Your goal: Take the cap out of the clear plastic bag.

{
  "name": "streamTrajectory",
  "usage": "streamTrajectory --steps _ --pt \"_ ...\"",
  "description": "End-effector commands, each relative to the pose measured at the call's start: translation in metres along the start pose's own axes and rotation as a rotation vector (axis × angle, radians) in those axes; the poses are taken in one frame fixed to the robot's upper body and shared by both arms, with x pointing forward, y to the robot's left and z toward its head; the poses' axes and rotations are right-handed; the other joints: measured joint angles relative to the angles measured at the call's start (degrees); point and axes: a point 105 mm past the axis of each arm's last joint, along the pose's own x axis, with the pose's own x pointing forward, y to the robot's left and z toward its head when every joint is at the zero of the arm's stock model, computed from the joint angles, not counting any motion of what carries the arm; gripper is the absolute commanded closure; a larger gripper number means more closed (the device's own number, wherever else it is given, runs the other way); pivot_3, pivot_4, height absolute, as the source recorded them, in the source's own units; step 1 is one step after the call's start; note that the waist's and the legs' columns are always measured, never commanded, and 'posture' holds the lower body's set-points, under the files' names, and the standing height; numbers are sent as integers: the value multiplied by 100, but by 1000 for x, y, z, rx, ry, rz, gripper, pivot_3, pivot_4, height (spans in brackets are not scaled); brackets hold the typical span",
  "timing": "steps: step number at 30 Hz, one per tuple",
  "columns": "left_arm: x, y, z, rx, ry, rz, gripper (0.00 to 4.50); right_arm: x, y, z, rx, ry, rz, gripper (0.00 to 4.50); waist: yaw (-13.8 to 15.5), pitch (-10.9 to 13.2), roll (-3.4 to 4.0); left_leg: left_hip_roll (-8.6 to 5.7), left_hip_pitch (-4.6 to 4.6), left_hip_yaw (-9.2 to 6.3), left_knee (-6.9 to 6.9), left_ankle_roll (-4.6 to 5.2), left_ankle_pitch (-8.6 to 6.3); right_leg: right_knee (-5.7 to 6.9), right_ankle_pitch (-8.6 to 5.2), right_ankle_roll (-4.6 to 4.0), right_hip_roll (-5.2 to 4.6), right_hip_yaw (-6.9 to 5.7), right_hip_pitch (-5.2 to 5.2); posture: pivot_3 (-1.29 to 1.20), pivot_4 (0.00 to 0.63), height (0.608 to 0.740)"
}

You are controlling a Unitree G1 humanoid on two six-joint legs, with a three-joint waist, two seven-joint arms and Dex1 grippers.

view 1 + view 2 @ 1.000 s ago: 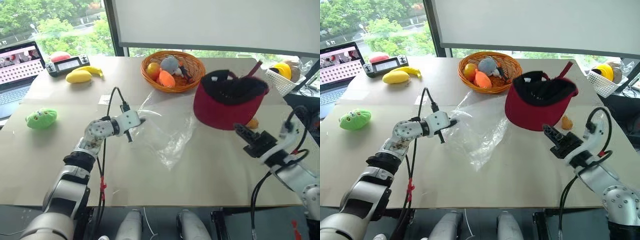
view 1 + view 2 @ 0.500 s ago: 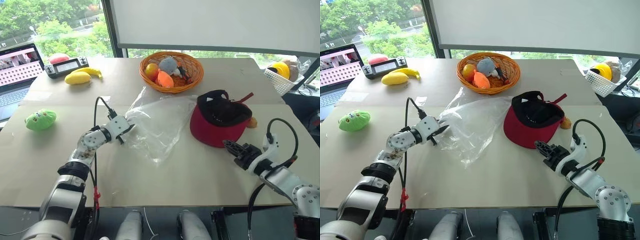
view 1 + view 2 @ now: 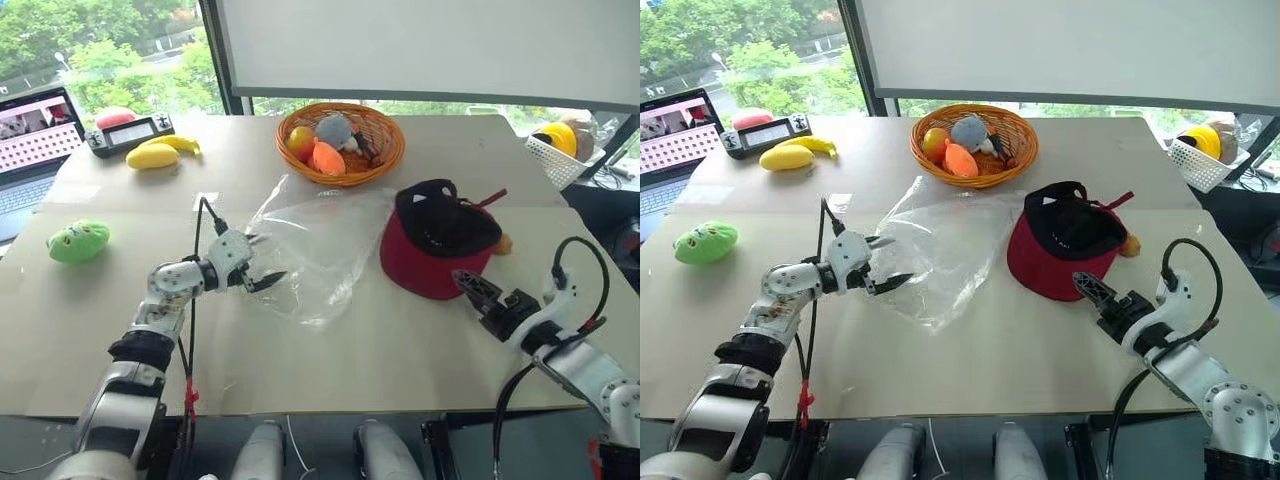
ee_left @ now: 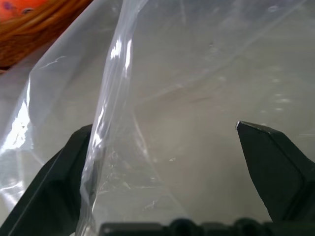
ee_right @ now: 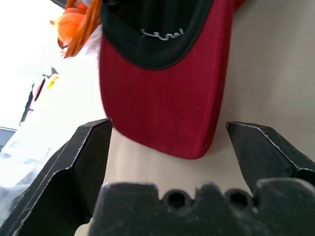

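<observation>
The dark red cap [image 3: 432, 262] lies upside down on the table, black lining up, just right of the clear plastic bag [image 3: 318, 250] and outside it. The bag lies flat and crumpled. My left gripper [image 3: 262, 262] stands open at the bag's left edge. In the left wrist view a fold of the bag [image 4: 197, 73] rests against one of the fingers [image 4: 54, 191]. My right gripper [image 3: 468, 283] is open just in front of the cap's brim. The right wrist view shows the cap [image 5: 162, 98] a little beyond the spread fingers [image 5: 83, 162].
A wicker basket [image 3: 392, 158] with plush fruit stands behind the bag. A green plush toy [image 3: 78, 241] lies at the left. A yellow fruit [image 3: 152, 155], a controller [image 3: 128, 131] and a laptop [image 3: 35, 140] sit at the back left. A white basket [image 3: 552, 158] is at the back right.
The cap came down from mid-air onto the table beside the bag. Both grippers went from shut to open. The left one let go of the bag.
</observation>
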Motion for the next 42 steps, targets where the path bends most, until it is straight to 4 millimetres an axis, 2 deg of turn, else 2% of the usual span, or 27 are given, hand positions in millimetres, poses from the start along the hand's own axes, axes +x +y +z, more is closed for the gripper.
streamTrajectory --steps 1,4,6,10,14,15,17,19,21,24,29,34,42 --pt "-16 7 39 -48 -92 -41 42 -9 16 19 -101 -61 34 0 -12 0 0 0 1 0 2 0 0 1 0 0 0 0 1 0 150 733" --pt "-27 14 53 -109 -108 -37 42 -15 22 25 -159 -81 45 0 -11 0 1 1 8 0 3 0 0 0 -9 16 2 1 4 0 150 733" --pt "-38 14 58 -186 -111 -70 42 -20 33 31 -181 -109 87 0 -16 0 1 2 7 0 3 0 0 1 -20 34 4 1 3 0 150 733" --pt "-69 0 61 -446 -137 -219 42 -25 53 44 -218 -162 159 0 -44 1 3 3 2 1 -1 1 -1 -2 -21 34 3 1 -1 0 150 733" --pt "-83 22 71 -589 -286 -129 42 -26 60 52 -189 -210 190 0 -12 2 4 9 7 6 -1 1 0 -1 -22 34 5 1 -1 0 150 733" --pt "-87 39 71 -618 -353 -17 42 -24 58 57 -232 -242 161 0 10 3 3 10 9 6 1 1 0 -1 -22 34 7 0 1 0 150 733" --pt "-94 76 57 -659 -423 269 42 -20 53 64 -343 -292 74 0 56 3 3 11 8 6 8 1 0 -1 -22 35 5 -6 5 0 150 733" --pt "-96 96 41 -655 -397 475 42 -17 46 67 -436 -311 0 0 91 0 0 10 7 7 16 1 0 -2 -21 39 4 -7 6 0 150 733" --pt "-95 105 20 -613 -293 631 42 -14 37 68 -546 -320 -87 0 115 0 0 9 2 10 16 1 0 -4 -20 39 2 -4 3 0 150 733" --pt "-104 118 -10 -554 -187 883 42 -14 14 73 -691 -370 -253 0 128 0 0 7 -2 17 5 1 -1 -5 -10 23 0 2 -7 0 150 733" --pt "-127 125 -42 -524 -101 1206 42 -23 -15 74 -854 -413 -407 0 157 0 -2 4 -10 20 1 0 -1 -7 3 1 -4 2 -16 0 150 733" --pt "-136 118 -65 -545 -55 1327 42 -19 -28 71 -848 -426 -402 0 129 0 -2 4 0 23 2 0 -1 -5 3 3 -5 5 -9 0 150 733" --pt "-125 100 -82 -569 -37 1291 42 -10 -36 66 -922 -415 -399 0 127 0 -2 4 6 24 -1 0 -1 -5 4 2 -4 4 -4 0 150 733"
